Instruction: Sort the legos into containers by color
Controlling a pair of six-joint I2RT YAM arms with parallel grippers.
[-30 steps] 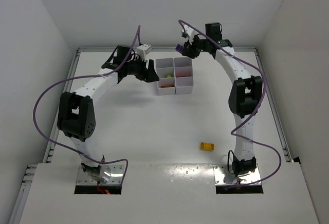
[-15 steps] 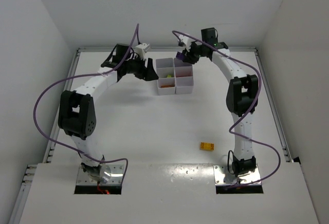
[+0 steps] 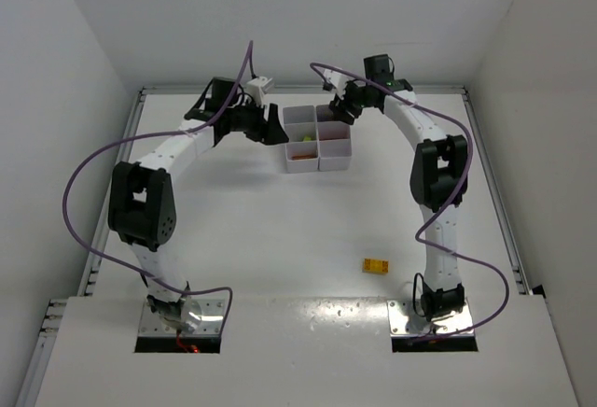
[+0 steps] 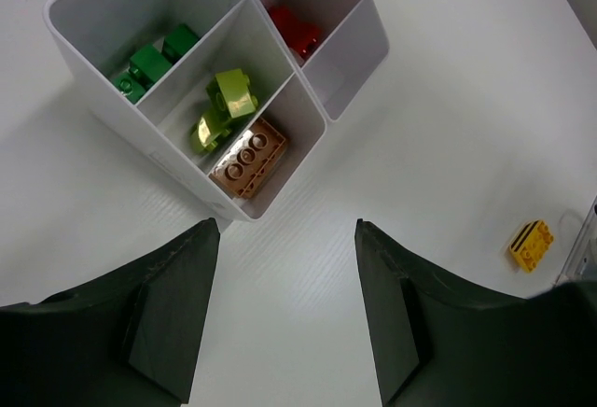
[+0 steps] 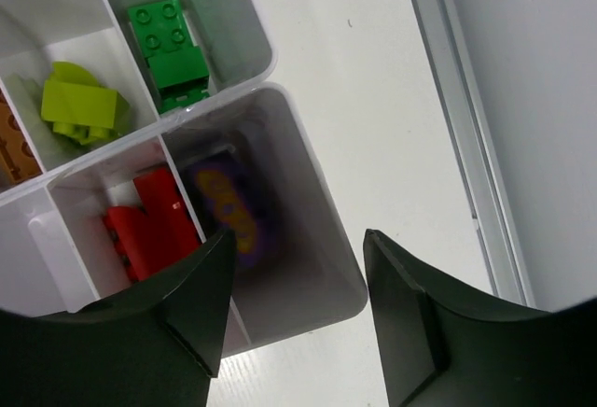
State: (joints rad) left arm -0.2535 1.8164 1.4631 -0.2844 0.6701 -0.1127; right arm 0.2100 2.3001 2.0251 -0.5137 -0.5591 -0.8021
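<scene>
Purple brick (image 5: 229, 213) in tray (image 5: 315, 216) corner cell | right fingers (image 5: 401, 314) spread, empty | left fingers (image 4: 168, 323) spread, empty | yellow brick (image 3: 377, 265) loose

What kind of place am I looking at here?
Most likely a robotics lab test cell: a left arm and right arm bolted to a white table, plain white walls boxing it in, and a compartment tray of toy bricks.

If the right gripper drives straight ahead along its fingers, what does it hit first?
Probably the purple brick in the tray's corner cell, directly ahead of the open right gripper; depth unclear.
</scene>
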